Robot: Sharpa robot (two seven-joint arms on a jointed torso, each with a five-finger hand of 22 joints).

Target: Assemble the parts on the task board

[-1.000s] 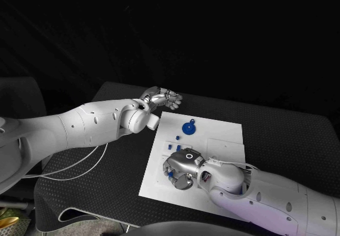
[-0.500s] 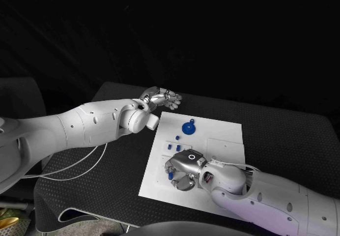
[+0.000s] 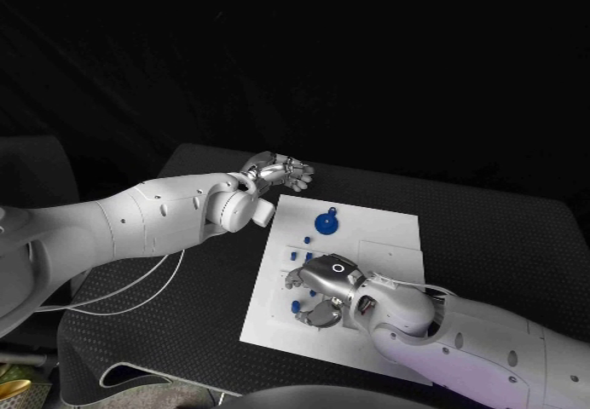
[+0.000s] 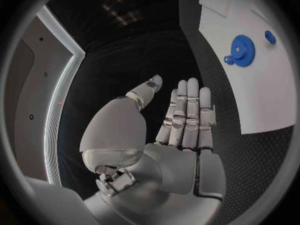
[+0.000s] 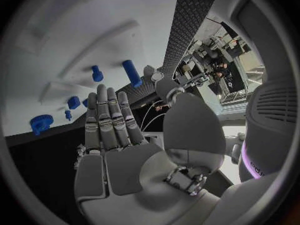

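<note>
The black tabletop (image 3: 197, 281) carries the flat white task board (image 3: 381, 234), which lies lengthwise away from the robot. The right hand (image 3: 317, 294) hangs over the board's near half, fingers released and straight in the right wrist view, holding nothing. The left hand (image 3: 280, 171) sits off the board's far left corner, over bare table, fingers also extended together and empty in the left wrist view.

The largest part, a blue toothed plastic gear (image 3: 327, 223), lies flat on the board's far half, between the 2 hands; whether it is seated on a post I cannot tell. Small blue plastic pegs (image 3: 297, 252) lie just beyond the right hand's fingers, and a small blue round piece (image 3: 297, 304) shows beside them. In the right wrist view a short blue cylinder (image 5: 132, 73) lies ahead of the fingertips (image 5: 100, 92). The right hand is clearly nearer these pieces, so I judge the next pick is its to make.
</note>
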